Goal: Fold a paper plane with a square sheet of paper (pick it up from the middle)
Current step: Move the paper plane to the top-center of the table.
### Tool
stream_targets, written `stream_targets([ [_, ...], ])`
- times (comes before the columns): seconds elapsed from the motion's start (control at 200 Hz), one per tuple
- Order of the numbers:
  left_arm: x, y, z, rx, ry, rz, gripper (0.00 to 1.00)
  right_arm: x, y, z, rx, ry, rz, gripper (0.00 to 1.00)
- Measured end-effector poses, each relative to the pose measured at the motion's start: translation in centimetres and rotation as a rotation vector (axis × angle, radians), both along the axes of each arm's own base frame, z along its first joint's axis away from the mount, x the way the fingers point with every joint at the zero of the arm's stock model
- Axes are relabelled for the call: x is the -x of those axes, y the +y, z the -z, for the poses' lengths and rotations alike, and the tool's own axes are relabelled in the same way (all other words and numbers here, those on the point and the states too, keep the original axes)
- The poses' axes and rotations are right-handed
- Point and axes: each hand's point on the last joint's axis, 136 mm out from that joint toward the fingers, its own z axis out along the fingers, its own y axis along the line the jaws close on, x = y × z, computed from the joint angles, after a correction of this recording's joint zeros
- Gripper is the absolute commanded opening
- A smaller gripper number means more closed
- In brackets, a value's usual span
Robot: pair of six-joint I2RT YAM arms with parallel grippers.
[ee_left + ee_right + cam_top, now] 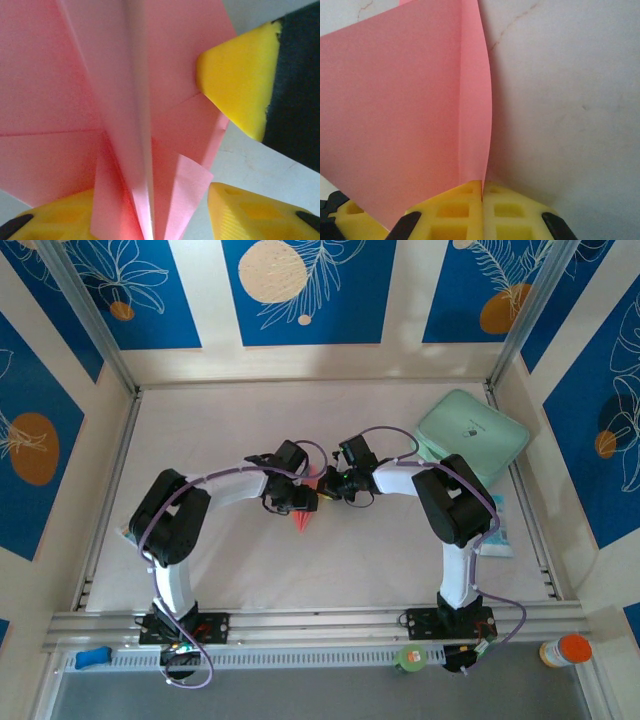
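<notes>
My right jaws are clenched on the pink paper, pinching a folded edge in the seam between the pads. My left jaws stand apart, straddling the centre crease without pinching it. I judge we're mid-fold, nose flaps already in. Next I'd close the left jaws on the crease and press it while the right holds firm. The paper sits mid-worktop between the two wrists, its long axis running far to near, sharp tip toward the arm bases
</notes>
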Motion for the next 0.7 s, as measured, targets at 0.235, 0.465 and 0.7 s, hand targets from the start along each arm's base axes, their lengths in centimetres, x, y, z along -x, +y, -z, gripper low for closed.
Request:
stream_targets([
  [0.235,-0.2,0.8,0.3,-0.046,-0.01,-0.021,0.35,0.0,0.0,0.0,0.001,-0.002,-0.001,0.02],
  [0.465,-0.5,1.5,0.4,-0.079,-0.022,-0.054,0.29,0.0,0.0,0.0,0.001,-0.002,-0.001,0.02],
  [0.7,-0.7,1.8,0.5,-0.091,-0.025,-0.078,0.26,0.0,0.0,0.0,0.001,-0.002,-0.001,0.02],
])
